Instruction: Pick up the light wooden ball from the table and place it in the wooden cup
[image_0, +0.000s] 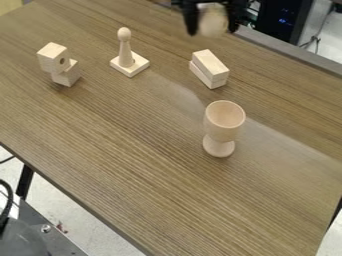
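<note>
You have the end effector at the top edge of the frame, right of centre, clamped on a pale, rounded wooden piece above the surface. Below it, in the upper right, you see a stack of two oblong wooden blocks, and nearer the camera a wooden goblet standing upright. To the upper left you have a round-topped wooden peg upright on a square base; farther left, a block with a round hole rests offset on another block
</note>
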